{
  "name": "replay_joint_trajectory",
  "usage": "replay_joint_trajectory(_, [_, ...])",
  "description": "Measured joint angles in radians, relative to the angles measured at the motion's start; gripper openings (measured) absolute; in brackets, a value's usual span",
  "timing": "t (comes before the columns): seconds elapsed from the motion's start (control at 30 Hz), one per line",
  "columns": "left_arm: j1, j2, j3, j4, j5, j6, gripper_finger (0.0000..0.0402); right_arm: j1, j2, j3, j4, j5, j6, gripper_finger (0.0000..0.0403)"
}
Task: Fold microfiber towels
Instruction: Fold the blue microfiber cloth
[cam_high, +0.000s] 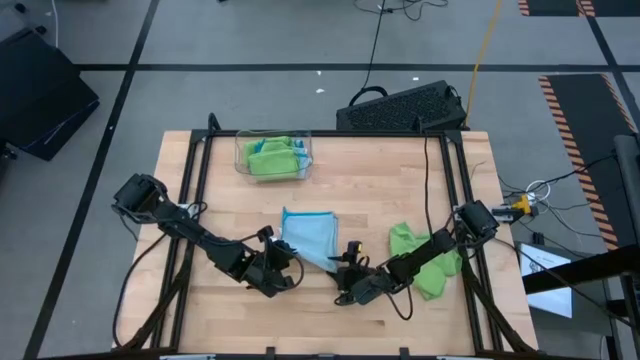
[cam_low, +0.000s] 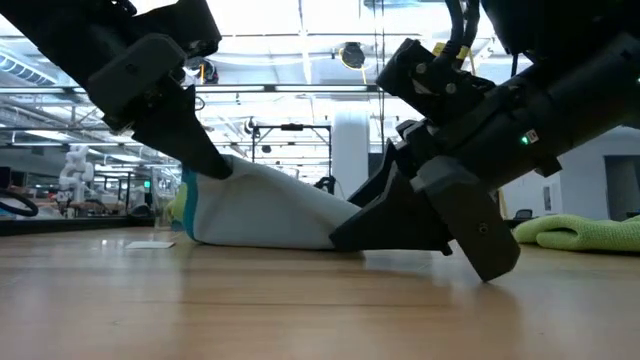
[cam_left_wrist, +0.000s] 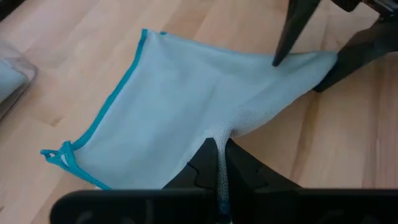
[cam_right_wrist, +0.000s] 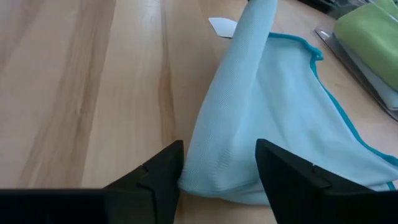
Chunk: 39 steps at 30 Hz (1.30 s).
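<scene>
Right gripper (cam_right_wrist: 217, 168) jaws open astride light blue towel (cam_right_wrist: 273, 112), left gripper (cam_left_wrist: 221, 162) jaws pinching it

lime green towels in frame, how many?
2 visible: one green towel in the clear tray, one loose green towel under the right arm. More may be hidden in the tray.

front strip: bare table (cam_high: 420, 325) along near edge, passable
centre: blue towel (cam_high: 310, 238) blocks, left gripper (cam_high: 283, 272) and right gripper (cam_high: 350, 283) crowd its near corners
right: green towel (cam_high: 425, 262) under right arm, tight
back: tray (cam_high: 274, 156) with green cloths, open wood beside it
</scene>
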Motion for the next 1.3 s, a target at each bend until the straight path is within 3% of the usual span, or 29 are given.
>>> replay_joint_trajectory(0.17, [0.000, 0.000, 0.000, -0.001, -0.002, -0.006, 0.0011, 0.002, 0.000, 0.000, -0.005, 0.040, 0.007, 0.0150])
replay_joint_trajectory(0.5, [-0.004, 0.000, 0.001, -0.002, 0.029, 0.000, 0.0012, 0.003, -0.013, -0.002, -0.015, 0.011, 0.000, 0.0009])
replay_joint_trajectory(0.6, [-0.023, 0.000, 0.001, 0.002, 0.082, 0.007, 0.0007, 0.003, -0.045, -0.004, -0.024, -0.088, 0.004, 0.0013])
replay_joint_trajectory(0.73, [-0.064, 0.000, 0.001, 0.024, 0.160, 0.002, 0.0020, -0.010, -0.115, -0.003, -0.037, -0.331, 0.052, 0.0022])
replay_joint_trajectory(0.9, [-0.110, 0.000, 0.002, 0.030, 0.170, 0.007, 0.0010, -0.046, -0.192, -0.002, -0.070, -0.559, 0.134, 0.0012])
replay_joint_trajectory(1.13, [-0.095, 0.000, 0.002, 0.028, 0.112, 0.040, 0.0023, -0.092, -0.272, -0.002, -0.194, -0.553, 0.153, 0.0013])
replay_joint_trajectory(1.3, [-0.099, -0.001, 0.002, 0.075, 0.201, 0.062, 0.0008, -0.106, -0.285, -0.002, -0.242, -0.622, 0.238, 0.0016])
